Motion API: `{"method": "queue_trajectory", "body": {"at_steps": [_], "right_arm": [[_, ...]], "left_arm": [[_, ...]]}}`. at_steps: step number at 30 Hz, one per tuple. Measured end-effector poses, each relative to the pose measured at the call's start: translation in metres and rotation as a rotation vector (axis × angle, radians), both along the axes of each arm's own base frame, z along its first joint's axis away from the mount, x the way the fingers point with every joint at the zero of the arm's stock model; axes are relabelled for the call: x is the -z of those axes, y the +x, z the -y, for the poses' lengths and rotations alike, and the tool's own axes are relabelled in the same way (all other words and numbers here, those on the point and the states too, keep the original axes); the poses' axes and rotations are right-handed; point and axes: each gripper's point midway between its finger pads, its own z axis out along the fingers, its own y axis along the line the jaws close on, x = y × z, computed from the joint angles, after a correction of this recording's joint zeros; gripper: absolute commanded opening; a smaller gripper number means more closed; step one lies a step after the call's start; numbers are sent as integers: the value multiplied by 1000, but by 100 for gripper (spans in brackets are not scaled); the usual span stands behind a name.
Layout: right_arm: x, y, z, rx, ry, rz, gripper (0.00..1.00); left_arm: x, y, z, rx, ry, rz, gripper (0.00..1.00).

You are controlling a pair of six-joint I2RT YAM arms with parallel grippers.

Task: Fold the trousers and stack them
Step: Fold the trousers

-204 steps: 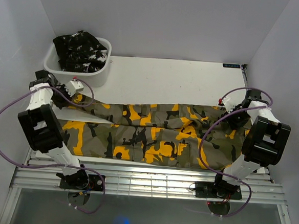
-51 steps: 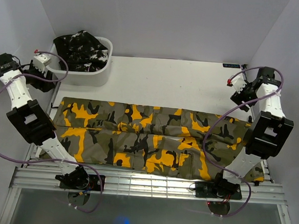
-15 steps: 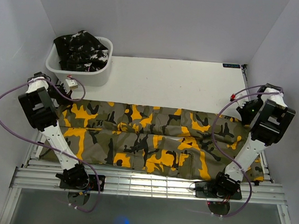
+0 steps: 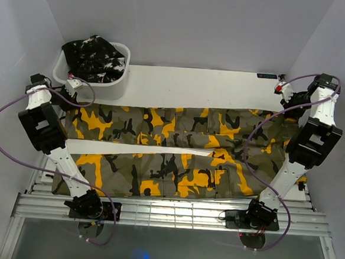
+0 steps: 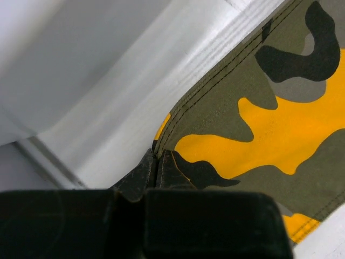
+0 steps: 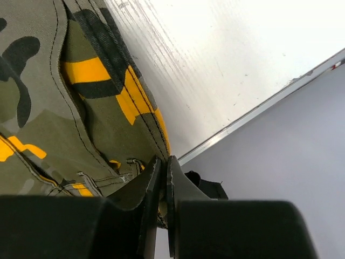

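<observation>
Well, the long, soft olive-grey camouflage trousers (image 4: 178, 130) with orange-yellow and black patches lie spread across nearly the whole width of the white table (image 4: 193, 86). They lie in two long bands side by side, one toward the far side and one toward the arm bases. On the left half a narrow strip of bare table shows between the bands; further right the two meet.

The left gripper (image 5: 156, 162) sits at the far-left corner of the far band, just in front of the tub. Its black fingers are pressed tight together on the stitched edge of the cloth, with the corner pinched between them. The right gripper (image 6: 163, 160) is at the far-right corner of the same band, close to the right wall. Its fingers are squeezed together as well, and the stitched edge of the trousers runs straight into their tips, so the cloth is nipped there too.

A round-cornered white plastic tub (image 4: 118, 81) stands in the far-left corner of the table. The second pair, black camouflage trousers (image 4: 94, 59) flecked with white, lies bunched inside it and heaps above the rim. The olive-grey pair comes near the tub, though I cannot tell whether it touches.
</observation>
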Motion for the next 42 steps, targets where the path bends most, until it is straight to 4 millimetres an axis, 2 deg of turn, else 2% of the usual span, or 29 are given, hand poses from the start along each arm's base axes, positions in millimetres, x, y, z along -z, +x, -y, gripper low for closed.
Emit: {"method": "queue_trajectory", "body": {"at_steps": [2, 7, 10, 13, 15, 18, 20, 21, 22, 23, 26, 27, 30, 31, 32, 35, 38, 42], "right_arm": [[-9, 0, -2, -4, 2, 21, 8], [-41, -4, -10, -57, -1, 97, 8], [-62, -17, -12, -98, -22, 147, 8], [-82, -44, -8, -122, -48, 193, 8], [-93, -70, -4, -135, -65, 224, 8], [-94, -113, 2, -139, -77, 234, 8], [-84, -153, 7, -106, -58, 202, 8], [-78, -166, 8, -90, -52, 184, 8], [-66, -188, 13, -52, -43, 148, 8], [-57, -201, 15, -31, -35, 118, 8], [-9, -245, 25, 29, -29, -22, 8], [4, -254, 25, 34, -27, -58, 8], [47, -276, 18, 11, -36, -156, 8], [58, -281, 15, -2, -46, -181, 8], [66, -284, 13, -14, -56, -198, 8], [81, -286, 12, -55, -79, -242, 8], [89, -273, 16, -98, -80, -275, 8], [89, -241, 20, -92, -74, -290, 8]], "left_arm": [[-16, 1, -2, -11, 7, 46, 0], [-80, 1, -10, -39, 37, 205, 0], [-120, -12, -13, -41, 54, 288, 0], [-147, -48, -13, -43, 69, 329, 0], [-158, -85, -12, -60, 72, 326, 0], [-163, -144, -11, -92, 86, 302, 0], [-155, -183, -11, -129, 107, 263, 0], [-143, -204, -7, -142, 129, 232, 0], [-131, -221, -6, -148, 154, 193, 0], [-111, -241, 0, -147, 176, 127, 0], [-40, -300, 25, -100, 172, -120, 0], [-18, -318, 35, -69, 146, -209, 0], [33, -353, 54, -15, 73, -400, 0], [47, -359, 55, -12, 68, -451, 0], [53, -362, 51, -29, 77, -489, 0], [59, -364, 49, -72, 15, -599, 0], [64, -364, 41, -168, -63, -784, 0], [58, -355, 36, -282, -108, -1015, 0]]}}
